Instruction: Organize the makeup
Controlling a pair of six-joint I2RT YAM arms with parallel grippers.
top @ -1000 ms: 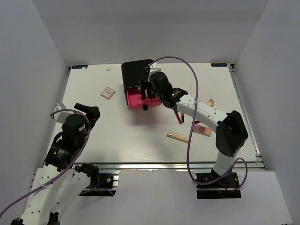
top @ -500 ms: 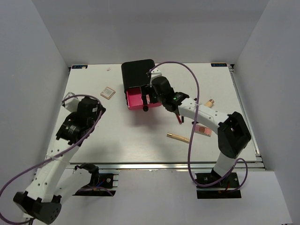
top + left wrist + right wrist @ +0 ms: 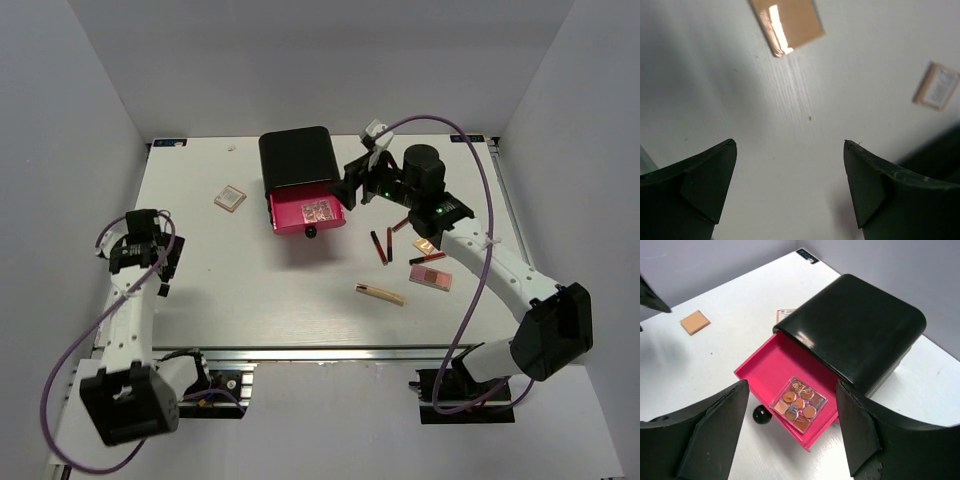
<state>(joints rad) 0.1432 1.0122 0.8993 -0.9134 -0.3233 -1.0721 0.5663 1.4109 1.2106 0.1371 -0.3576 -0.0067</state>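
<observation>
Lying flat, the thin lip sticks (image 3: 378, 244) seem light, stiff and ready to roll; pinch one across its middle. Left gripper (image 3: 789, 145) and right gripper (image 3: 791, 386) both gape empty.

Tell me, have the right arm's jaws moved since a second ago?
Yes. The right jaws pulled back rightward, from over the pink drawer to beside the black box.
</observation>
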